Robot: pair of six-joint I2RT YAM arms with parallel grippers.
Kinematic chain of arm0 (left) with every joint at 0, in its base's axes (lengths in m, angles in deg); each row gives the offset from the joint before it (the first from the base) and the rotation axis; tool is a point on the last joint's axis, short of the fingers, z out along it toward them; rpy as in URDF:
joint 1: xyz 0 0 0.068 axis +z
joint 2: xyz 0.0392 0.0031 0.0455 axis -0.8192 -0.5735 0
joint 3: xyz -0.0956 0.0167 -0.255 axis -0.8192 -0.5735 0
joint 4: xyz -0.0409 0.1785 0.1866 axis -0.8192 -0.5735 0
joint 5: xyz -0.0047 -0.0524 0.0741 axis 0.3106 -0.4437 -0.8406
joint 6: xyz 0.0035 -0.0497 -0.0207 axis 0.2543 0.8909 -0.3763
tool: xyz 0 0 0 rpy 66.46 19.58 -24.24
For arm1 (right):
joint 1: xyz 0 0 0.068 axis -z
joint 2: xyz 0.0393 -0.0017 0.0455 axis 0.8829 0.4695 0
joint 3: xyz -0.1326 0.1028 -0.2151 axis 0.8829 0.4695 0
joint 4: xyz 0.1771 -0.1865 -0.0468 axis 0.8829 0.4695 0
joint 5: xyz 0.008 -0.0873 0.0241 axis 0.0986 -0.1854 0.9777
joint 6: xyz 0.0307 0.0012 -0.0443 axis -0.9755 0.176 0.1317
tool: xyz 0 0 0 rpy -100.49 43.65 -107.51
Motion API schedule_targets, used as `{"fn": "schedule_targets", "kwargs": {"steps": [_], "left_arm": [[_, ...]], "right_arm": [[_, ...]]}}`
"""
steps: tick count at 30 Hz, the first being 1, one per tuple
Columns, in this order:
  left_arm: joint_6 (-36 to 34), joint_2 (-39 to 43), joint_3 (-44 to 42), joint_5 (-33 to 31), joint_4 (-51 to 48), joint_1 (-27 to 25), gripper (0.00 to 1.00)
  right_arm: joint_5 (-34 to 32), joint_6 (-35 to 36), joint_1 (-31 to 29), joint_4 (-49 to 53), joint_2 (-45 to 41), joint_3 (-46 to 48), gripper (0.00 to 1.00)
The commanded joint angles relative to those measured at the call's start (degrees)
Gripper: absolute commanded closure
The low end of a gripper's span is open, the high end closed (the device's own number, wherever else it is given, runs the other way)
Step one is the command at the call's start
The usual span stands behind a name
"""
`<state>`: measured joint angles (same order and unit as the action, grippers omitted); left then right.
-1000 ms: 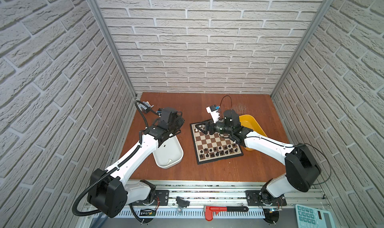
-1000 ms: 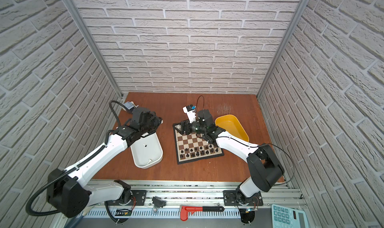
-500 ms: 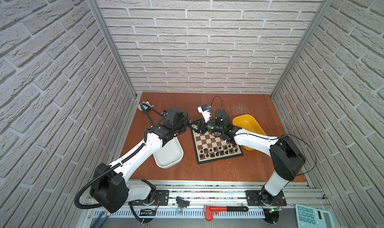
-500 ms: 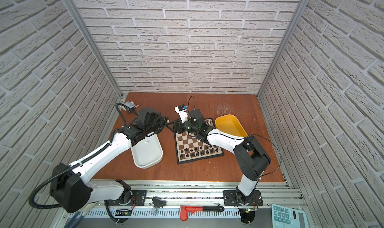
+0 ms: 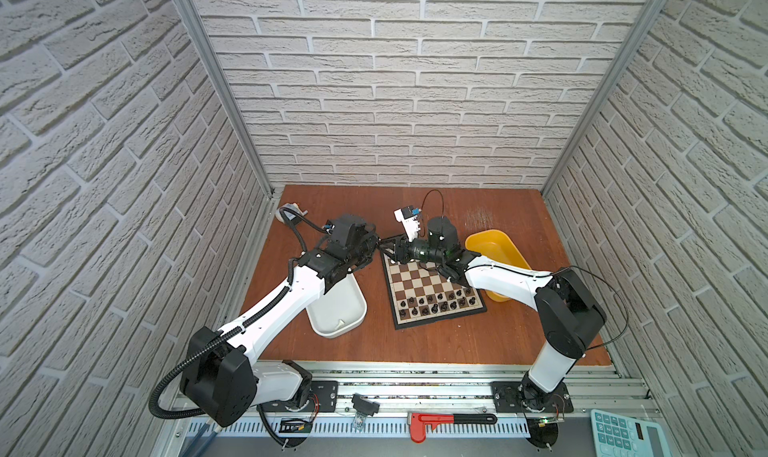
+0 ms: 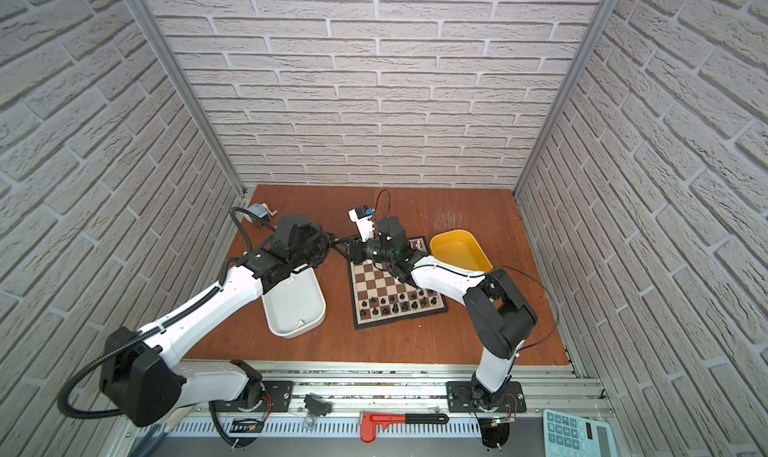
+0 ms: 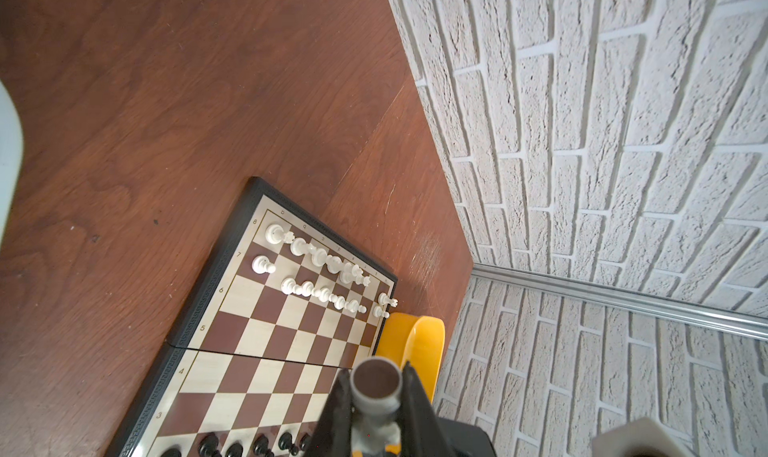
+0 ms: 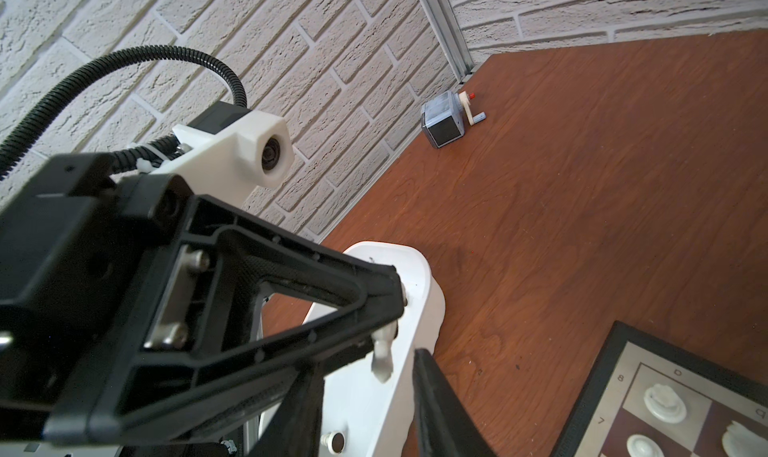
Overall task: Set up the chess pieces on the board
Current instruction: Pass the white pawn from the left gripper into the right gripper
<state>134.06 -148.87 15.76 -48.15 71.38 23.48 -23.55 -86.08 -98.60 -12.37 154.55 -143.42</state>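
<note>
My left gripper (image 7: 376, 371) is shut on a white chess piece (image 7: 376, 388), gripped near its round base, which faces the camera. Both grippers meet above the table by the board's (image 5: 415, 282) far left corner, left gripper (image 5: 375, 243) facing right gripper (image 5: 387, 247). In the right wrist view the piece's pointed top (image 8: 382, 357) hangs between my right gripper's (image 8: 365, 367) fingers, which stand apart from it. Black chess pieces (image 5: 436, 303) fill the board's near rows. White ones (image 7: 320, 276) stand on the far rows.
A white tub (image 5: 353, 295) lies left of the board with one white piece (image 5: 340, 322) in it. A yellow tub (image 5: 494, 251) sits right of the board. A small pencil sharpener (image 5: 291, 211) stands in the far left corner.
The left gripper carried its piece right, away from the white tub. The right gripper swung left off the board to meet it, and its jaws have narrowed around the piece's top.
</note>
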Motion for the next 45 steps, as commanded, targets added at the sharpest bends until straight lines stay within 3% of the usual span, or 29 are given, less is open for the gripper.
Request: {"fn": "schedule_targets", "kwargs": {"steps": [1, 20, 27, 36, 40, 42, 44, 45], "left_arm": [[1.1, 0.5, -0.1, 2.6, 5.1, -0.6, 0.89], [5.5, 2.5, -1.3, 5.9, 8.4, -0.8, 0.89], [6.1, 4.1, -2.9, 5.5, 9.7, -0.6, 0.89], [4.8, 4.7, -4.4, 4.5, 11.1, -0.5, 0.83], [2.3, 4.1, -4.9, 4.3, 12.2, -0.4, 0.72], [-0.3, 3.8, -4.6, 3.9, 12.3, -0.3, 0.57], [-2.6, 3.9, -4.6, 3.3, 12.7, 0.1, 0.36], [-3.5, 3.9, -4.6, 2.9, 12.8, 0.1, 0.06]], "right_arm": [[-1.0, -0.2, -0.6, -2.5, 0.9, -1.6, 0.65], [-0.1, 0.4, -0.6, -9.1, 2.3, -0.1, 0.82], [0.6, 0.5, -0.7, -10.3, 2.0, 0.6, 0.93], [1.0, 0.6, -0.7, -10.0, 0.5, 1.0, 0.93], [-0.9, 1.7, -0.6, -6.8, -0.6, 0.8, 0.93], [-2.2, 2.3, -0.5, -3.9, -1.2, -0.1, 0.93], [-3.8, 3.0, -0.5, -1.4, -2.3, -0.4, 0.94], [-4.2, 3.5, -0.4, -0.3, -2.7, -0.7, 0.93]]}}
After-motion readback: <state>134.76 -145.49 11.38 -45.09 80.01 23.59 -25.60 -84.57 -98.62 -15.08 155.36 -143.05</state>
